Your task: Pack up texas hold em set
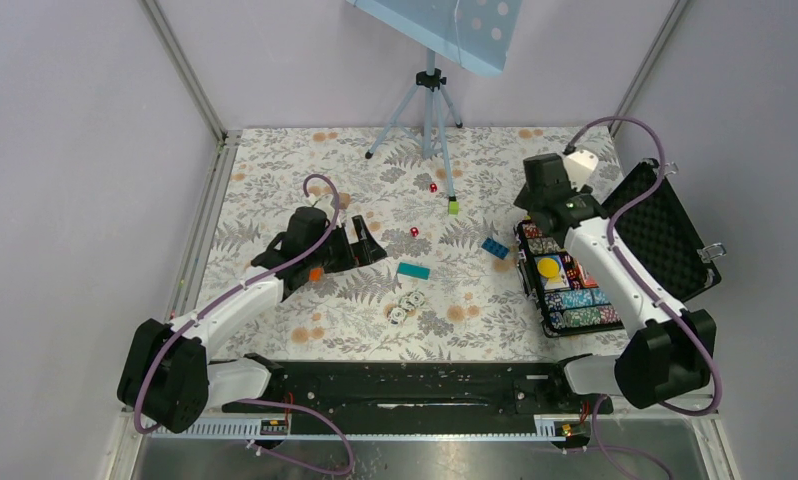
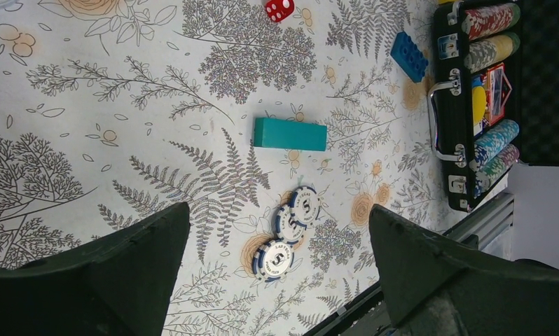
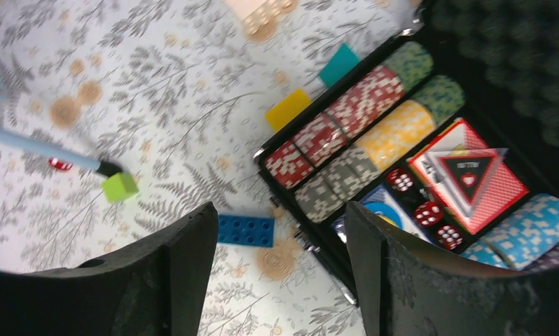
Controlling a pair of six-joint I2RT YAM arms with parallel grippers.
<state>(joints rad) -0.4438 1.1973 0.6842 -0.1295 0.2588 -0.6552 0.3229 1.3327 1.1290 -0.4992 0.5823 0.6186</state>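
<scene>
Only the right wrist view resolves the red dice beside the chip rows in the open briefcase, at the right of the top view. The left wrist view shows three loose chips clearly. The left gripper gapes wide, empty. The right gripper, its arm stretched over the case's far end, is parted and seemingly holds nothing.

Left end effector agape; right end effector parted.
</scene>
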